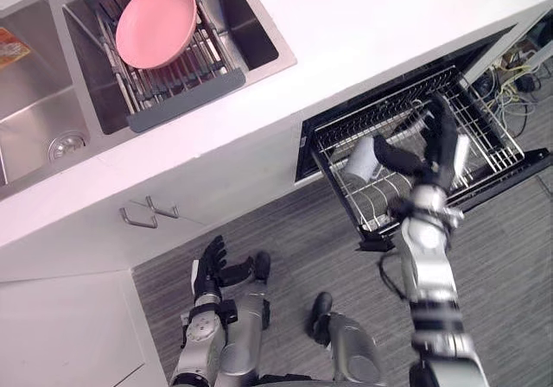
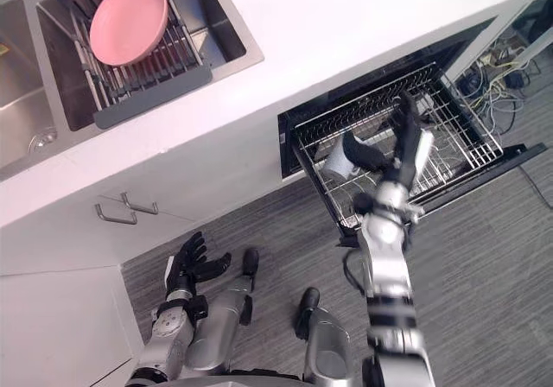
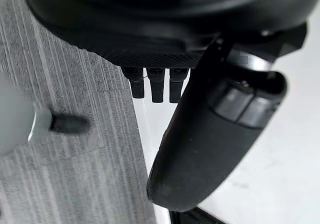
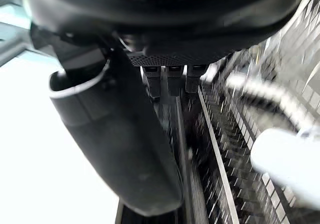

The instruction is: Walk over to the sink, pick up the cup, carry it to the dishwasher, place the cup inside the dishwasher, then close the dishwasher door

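Note:
A pale grey cup (image 1: 361, 161) lies on its side in the wire rack (image 1: 488, 154) pulled out of the open dishwasher under the counter. My right hand (image 1: 435, 145) reaches over the rack just right of the cup, open, fingers straight and thumb spread toward the cup. In the right wrist view the thumb (image 4: 120, 139) hangs beside the rack wires, with the cup (image 4: 290, 161) a little apart from it. My left hand (image 1: 212, 262) hangs low over the floor by the cabinet front, open and holding nothing; its thumb (image 3: 215, 134) shows in its own wrist view.
A pink plate (image 1: 155, 22) rests on a drying rack in the steel sink (image 1: 43, 102) at the upper left. The white counter (image 1: 389, 24) runs above the dishwasher. Cabinet handles (image 1: 138, 218) stick out at the left. Loose cables (image 1: 510, 85) lie at the far right.

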